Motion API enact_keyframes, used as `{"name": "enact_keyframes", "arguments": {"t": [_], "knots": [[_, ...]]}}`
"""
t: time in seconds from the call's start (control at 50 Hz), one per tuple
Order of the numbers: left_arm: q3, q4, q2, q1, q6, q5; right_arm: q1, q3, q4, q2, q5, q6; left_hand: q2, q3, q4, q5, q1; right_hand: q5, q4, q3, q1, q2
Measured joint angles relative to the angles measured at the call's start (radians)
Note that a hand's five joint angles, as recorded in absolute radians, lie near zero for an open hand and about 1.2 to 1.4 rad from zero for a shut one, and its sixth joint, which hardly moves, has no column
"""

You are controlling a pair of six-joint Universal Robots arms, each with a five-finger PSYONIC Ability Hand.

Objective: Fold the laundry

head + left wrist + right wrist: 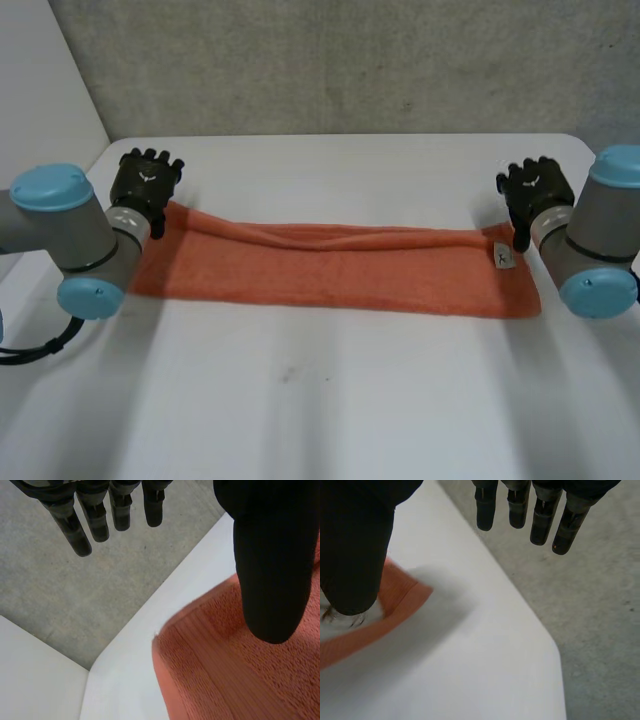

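An orange towel [330, 265] lies folded into a long strip across the white table [330, 410], with a white label [503, 257] near its right end. My left hand [147, 180] hovers at the strip's far left corner, open. In the left wrist view its fingers [80, 535] are straight and spread from the thumb [270, 570], with the towel corner [225, 670] under the thumb and nothing gripped. My right hand [535, 188] is at the far right corner, also open. In the right wrist view its thumb [355, 555] hangs over the towel corner [400, 592].
The table's far edge [330, 137] runs just behind both hands, with grey floor [350, 60] beyond it. A white wall [40, 80] stands at the far left. Bare tabletop stretches in front of the towel.
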Motion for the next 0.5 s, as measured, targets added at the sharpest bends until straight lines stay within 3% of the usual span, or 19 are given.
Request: {"name": "enact_keyframes", "arguments": {"t": [0.3, 0.5], "knots": [[-0.122, 0.022, 0.168, 0.002, -0.004, -0.037, -0.014, 0.082, 0.013, -0.241, -0.026, 0.136, -0.021, -0.019, -0.019, -0.008, -0.018, -0.005, -0.005, -0.015, -0.004, -0.01], [-0.327, 0.016, 0.334, 0.018, -0.014, -0.039, -0.047, 0.248, 0.162, -0.379, -0.099, 0.148, -0.003, -0.005, -0.005, -0.009, -0.013, 0.002, 0.004, -0.001, 0.004, 0.002]]}}
